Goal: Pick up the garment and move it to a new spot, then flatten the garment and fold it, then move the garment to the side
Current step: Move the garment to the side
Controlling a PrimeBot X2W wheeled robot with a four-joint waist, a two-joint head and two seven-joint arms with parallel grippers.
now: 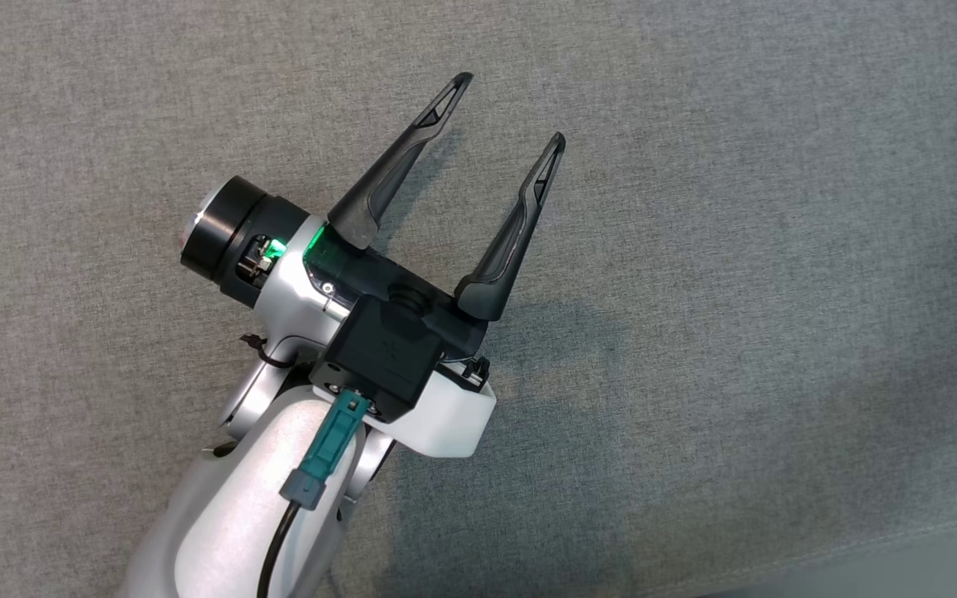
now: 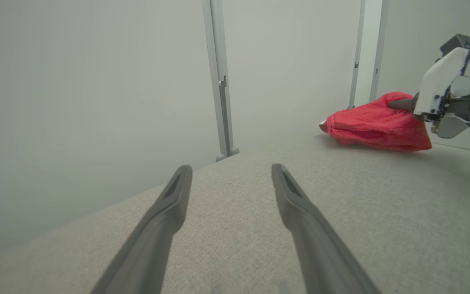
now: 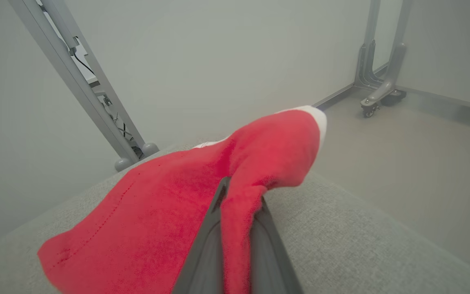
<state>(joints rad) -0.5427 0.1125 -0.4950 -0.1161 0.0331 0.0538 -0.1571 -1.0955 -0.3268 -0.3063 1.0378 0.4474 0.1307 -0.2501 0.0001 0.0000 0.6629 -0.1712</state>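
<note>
From the head camera you see the left gripper [image 1: 512, 106] over the grey fabric surface [image 1: 777, 249]. Its two dark fingers are spread apart and point up and to the right, with nothing between them.

In the left wrist view, your left gripper [image 2: 231, 167] shows the same wide, empty jaws low over the surface. The red garment [image 2: 375, 126] lies well apart from them, at the far right near the surface's back edge, beside a metal post [image 2: 355, 61]. The right gripper [image 2: 404, 104] comes in from the right with its fingers sunk into the cloth.

In the right wrist view, the right gripper [image 3: 241, 194] is clenched on a fold of the garment [image 3: 157, 204]: red cloth runs down between the two fingers and drapes over their tips. The rest spreads left onto the surface, and one white-edged end sticks out toward the floor [image 3: 402, 163]
</note>
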